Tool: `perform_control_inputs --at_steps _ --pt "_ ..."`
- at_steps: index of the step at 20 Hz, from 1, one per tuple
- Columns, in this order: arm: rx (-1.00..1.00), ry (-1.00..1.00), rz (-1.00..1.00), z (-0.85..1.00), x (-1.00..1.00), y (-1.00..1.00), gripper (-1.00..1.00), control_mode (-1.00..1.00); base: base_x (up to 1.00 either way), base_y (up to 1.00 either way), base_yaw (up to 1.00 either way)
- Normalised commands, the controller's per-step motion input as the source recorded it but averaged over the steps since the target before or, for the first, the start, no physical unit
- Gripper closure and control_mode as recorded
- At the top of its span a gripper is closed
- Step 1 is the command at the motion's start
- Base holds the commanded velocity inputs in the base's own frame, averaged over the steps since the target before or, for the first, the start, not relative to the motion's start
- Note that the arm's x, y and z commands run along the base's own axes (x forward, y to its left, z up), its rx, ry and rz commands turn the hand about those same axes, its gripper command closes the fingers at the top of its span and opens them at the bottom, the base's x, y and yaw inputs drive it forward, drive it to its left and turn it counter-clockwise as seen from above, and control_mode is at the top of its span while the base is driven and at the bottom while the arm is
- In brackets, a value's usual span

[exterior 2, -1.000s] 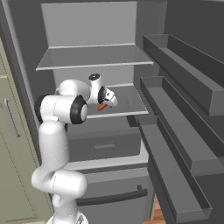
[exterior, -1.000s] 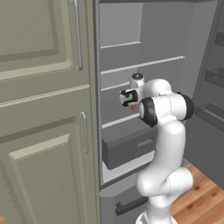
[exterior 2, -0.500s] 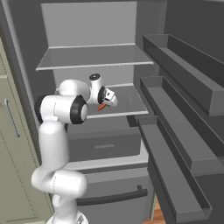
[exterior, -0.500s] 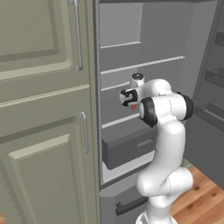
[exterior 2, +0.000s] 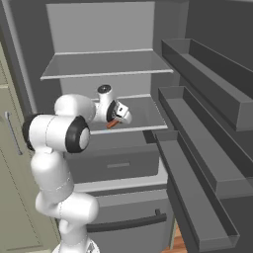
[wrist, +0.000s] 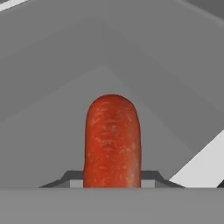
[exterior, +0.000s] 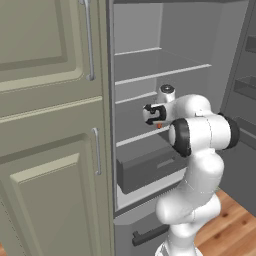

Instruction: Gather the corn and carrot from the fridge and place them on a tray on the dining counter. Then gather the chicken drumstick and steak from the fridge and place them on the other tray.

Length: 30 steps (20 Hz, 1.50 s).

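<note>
The two-finger gripper point(wrist: 112, 183) was clamped on the orange-red, blunt-ended carrot point(wrist: 112, 140), which stuck straight out ahead from between its dark fingertips point(wrist: 65, 178). Below and beyond the gripper lay the grey middle shelf point(exterior 2: 143, 116) of the open dark fridge point(exterior 2: 99, 29).

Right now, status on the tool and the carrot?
Tool shut on carrot, inside fridge over middle shelf. Carrot not lifted out yet. Nothing blocking the way out.
</note>
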Motion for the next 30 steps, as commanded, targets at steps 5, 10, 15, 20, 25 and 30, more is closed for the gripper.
perform_control_inputs --at_steps 5,10,15,20,25,30 --pt "0.01 -0.01 0.00 0.36 -1.00 -0.10 1.00 -1.00 0.00 0.00 0.00" --pt "0.03 0.09 0.00 0.89 -1.00 -0.01 1.00 -1.00 0.00 0.00 0.00" --pt "0.21 0.13 -0.01 0.62 -1.00 0.05 1.00 -1.00 0.00 0.00 0.00" --pt "0.06 0.21 -0.01 0.59 -1.00 0.55 1.00 -1.00 0.00 0.00 0.00" --pt "-0.02 0.22 0.00 0.04 -1.00 0.46 1.00 -1.00 0.00 0.00 0.00" --pt "-0.25 0.04 0.00 -0.23 -0.73 0.09 1.00 -1.00 0.00 0.00 0.00"
